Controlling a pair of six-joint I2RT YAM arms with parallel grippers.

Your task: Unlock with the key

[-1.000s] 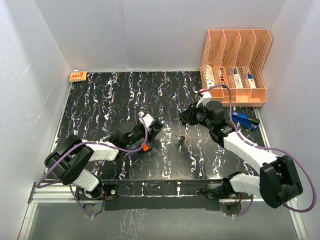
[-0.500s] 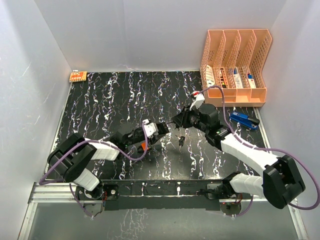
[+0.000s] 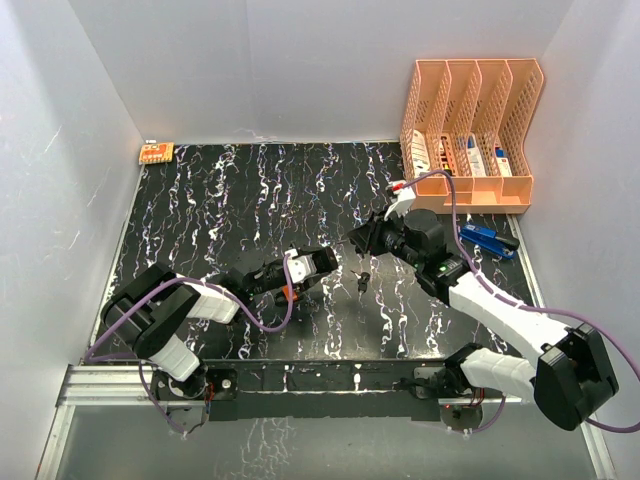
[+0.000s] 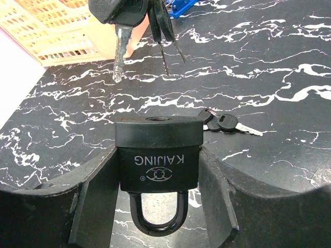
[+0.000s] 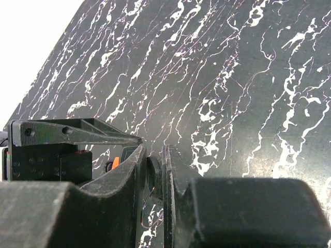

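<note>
My left gripper [image 4: 158, 173] is shut on a black padlock [image 4: 158, 150] marked KAIJING. It holds the body between both fingers [image 4: 93, 201], shackle toward the camera, keyhole end facing away. My right gripper [image 5: 153, 157] is shut on the black head of a key [image 5: 154, 178]. In the left wrist view that key [image 4: 119, 49] hangs blade down, with other keys on its ring, above and slightly left of the padlock. In the top view the left gripper [image 3: 318, 262] and right gripper [image 3: 362, 238] are close together at mid-table. A spare key pair [image 3: 362, 280] lies on the table between them.
An orange file organizer [image 3: 470, 130] stands at the back right, with a blue tool [image 3: 487, 238] lying in front of it. A small orange object [image 3: 155, 152] sits in the back left corner. White walls enclose the black marbled table [image 3: 220, 200].
My left gripper has carried the padlock slightly toward the table's front. My right gripper swung left toward it with the key, then eased back slightly.
</note>
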